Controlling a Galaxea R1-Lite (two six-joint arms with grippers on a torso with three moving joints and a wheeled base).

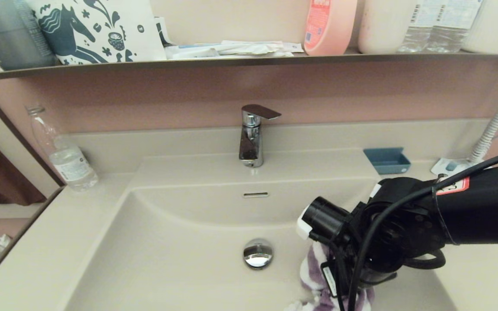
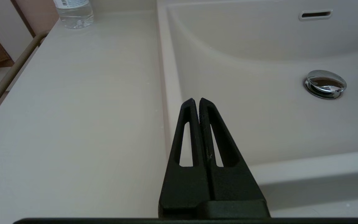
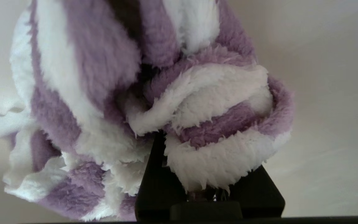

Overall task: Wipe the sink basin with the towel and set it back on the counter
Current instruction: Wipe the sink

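One towel (image 3: 154,102) bunches in the right tool (image 3: 179,174), clamped between its fingers, low in the sink basin (image 1: 167,259) toward its near right corner. The left tool (image 2: 196,101), pressed shut and empty, hovers over the tabletop (image 2: 73,124) at the basin's left rim. Farther in: one drain plug (image 1: 257,253), one faucet (image 1: 251,138).

A chrome faucet (image 1: 253,136) is standing straight ahead of me, its lever pointing to my right. A clear water bottle (image 1: 64,153) is sitting upright in the back left corner. A small blue tray (image 1: 387,160) is lying to my right, with a white coiled hose (image 1: 497,123) rising just beyond it. On the dark-edged shelf (image 1: 249,60) above, a horse-print bag (image 1: 97,30), flat white packets (image 1: 231,49) and a pink bottle (image 1: 329,26) are resting in a row.
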